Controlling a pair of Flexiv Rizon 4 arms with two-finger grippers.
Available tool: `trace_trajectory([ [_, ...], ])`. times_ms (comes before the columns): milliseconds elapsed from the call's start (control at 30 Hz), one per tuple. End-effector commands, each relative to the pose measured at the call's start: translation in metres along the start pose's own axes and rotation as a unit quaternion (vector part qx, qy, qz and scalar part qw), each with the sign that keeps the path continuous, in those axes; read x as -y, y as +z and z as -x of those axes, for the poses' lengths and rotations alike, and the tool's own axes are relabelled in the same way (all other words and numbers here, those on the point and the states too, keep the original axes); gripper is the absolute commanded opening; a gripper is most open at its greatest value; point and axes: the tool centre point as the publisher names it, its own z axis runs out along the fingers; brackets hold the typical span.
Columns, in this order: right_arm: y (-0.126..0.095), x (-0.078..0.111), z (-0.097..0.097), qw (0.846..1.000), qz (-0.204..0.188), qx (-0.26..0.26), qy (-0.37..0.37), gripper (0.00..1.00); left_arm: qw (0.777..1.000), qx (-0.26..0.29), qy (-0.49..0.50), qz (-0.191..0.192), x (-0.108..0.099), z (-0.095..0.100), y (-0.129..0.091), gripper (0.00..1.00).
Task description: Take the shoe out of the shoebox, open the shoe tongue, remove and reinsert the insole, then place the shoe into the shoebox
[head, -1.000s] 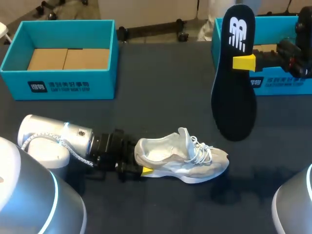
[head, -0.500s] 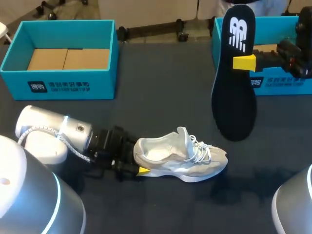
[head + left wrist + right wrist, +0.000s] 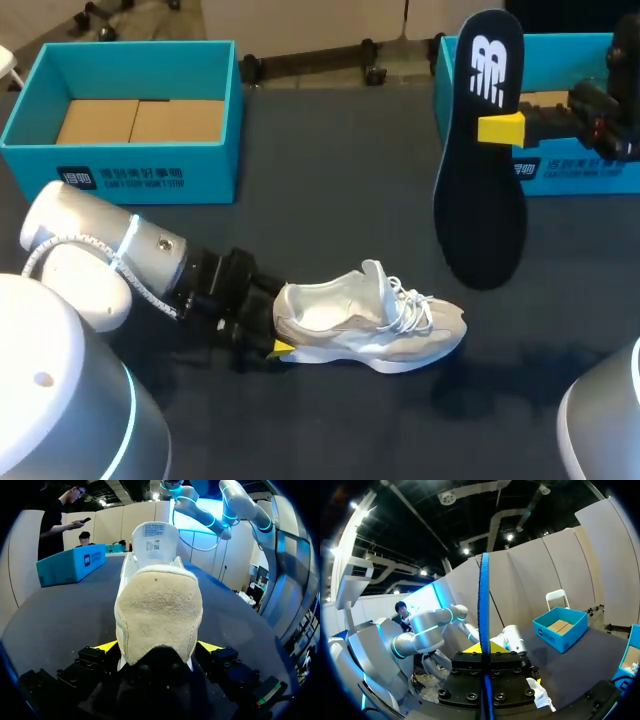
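**While the insole is out**

Pale grey lace-up shoe [image 3: 370, 325], near centre of dark table [image 3: 330, 180], heel clamped between fingers of left gripper [image 3: 159, 650]. Black foam insole [image 3: 480, 200], upright, far right, pinched in right gripper [image 3: 484, 652], near teal cardboard shoebox [image 3: 575, 172].

Your head view looks down on the tabletop [image 3: 340, 180] from behind; wrist views look out close, the left sharing the shoe [image 3: 157, 605].
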Motion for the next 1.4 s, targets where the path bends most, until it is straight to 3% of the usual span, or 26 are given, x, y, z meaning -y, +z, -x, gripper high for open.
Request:
trace_trajectory([
  [33,0.002,-0.001,0.002,1.000,-0.002,0.000,0.001,0.00,0.996,0.000,-0.004,0.090,0.006,-0.003,-0.008,1.00],
  [200,0.002,-0.001,0.002,1.000,-0.002,0.000,0.001,0.00,0.987,0.004,-0.033,0.158,0.004,-0.002,-0.023,1.00],
  [700,0.002,-0.001,0.002,1.000,-0.002,0.000,0.001,0.00,0.986,0.007,-0.037,0.162,0.004,-0.001,-0.023,1.00],
  [967,0.002,-0.001,0.002,1.000,-0.002,0.000,0.001,0.00,0.961,0.071,-0.027,0.266,0.013,0.001,-0.029,1.00],
  [1400,0.002,-0.001,0.002,1.000,-0.002,0.000,0.001,0.00,0.923,0.086,-0.046,0.373,0.013,0.005,-0.033,1.00],
])
